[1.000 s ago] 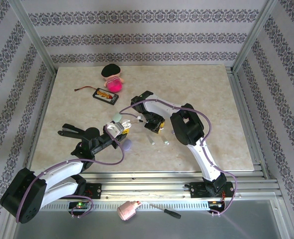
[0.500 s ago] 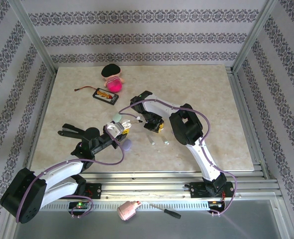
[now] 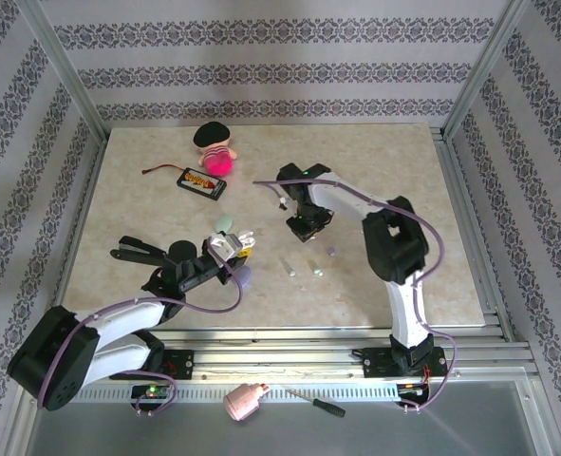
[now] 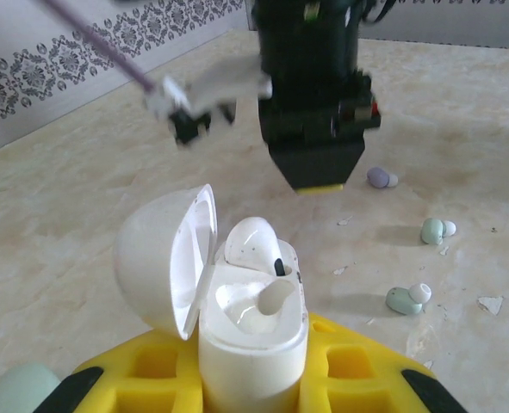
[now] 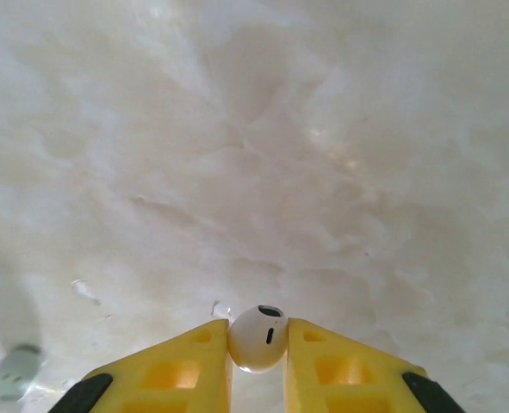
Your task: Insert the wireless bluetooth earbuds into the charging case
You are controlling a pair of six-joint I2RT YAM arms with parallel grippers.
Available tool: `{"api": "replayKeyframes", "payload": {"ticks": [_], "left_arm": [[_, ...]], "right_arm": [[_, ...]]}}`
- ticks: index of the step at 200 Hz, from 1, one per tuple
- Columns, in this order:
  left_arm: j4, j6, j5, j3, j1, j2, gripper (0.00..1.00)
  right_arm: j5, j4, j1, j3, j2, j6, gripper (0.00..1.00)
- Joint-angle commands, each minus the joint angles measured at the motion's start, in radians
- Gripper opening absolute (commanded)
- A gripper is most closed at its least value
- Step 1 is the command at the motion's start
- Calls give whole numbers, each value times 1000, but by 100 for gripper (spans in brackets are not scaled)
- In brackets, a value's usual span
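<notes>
Marble-patterned tabletop [image 3: 147, 204], seen from above, carried both arms. The left gripper [image 3: 229, 247] was clenched around a white charging case [image 3: 221, 244] near the front left. The right gripper [image 3: 306, 226] hung further back toward the middle, and its grasp was too small to read there. Tiny loose earbuds [image 3: 316, 271] lay on the table to the right of the case.

From the left wrist, the case stood upright between yellow fingers [image 4: 357, 370], with its lid [image 4: 164, 258] swung open to the left. A seated earbud [image 4: 254, 241] rested inside, white and glossy, its rounded head raised above the rim at the back. The front well was empty. Beyond lay a lilac bud [image 4: 379, 177] and two pale green buds [image 4: 435, 231].

From the right wrist, the fingers pinched a white earbud [image 5: 257, 335] by its rounded head, above bare marble. Its dark oval vent faced up. Its stem was hidden, so its long axis could not be read.
</notes>
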Motion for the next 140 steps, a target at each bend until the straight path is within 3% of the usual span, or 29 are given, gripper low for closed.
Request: {"api": "replayKeyframes", "payload": {"ticks": [1,89,140], "left_arm": [[120,23,6,40,-19,55,0],[345,-1,12,162,-30,288,0],[508,-49,-46,218,-38,413,0]], "right_arm": [[-124,177,-8,-88,-131,102,19],[-369,826,-52,-536,-627,432,19],[-455,1311,-49,-755,-734,744,18]]}}
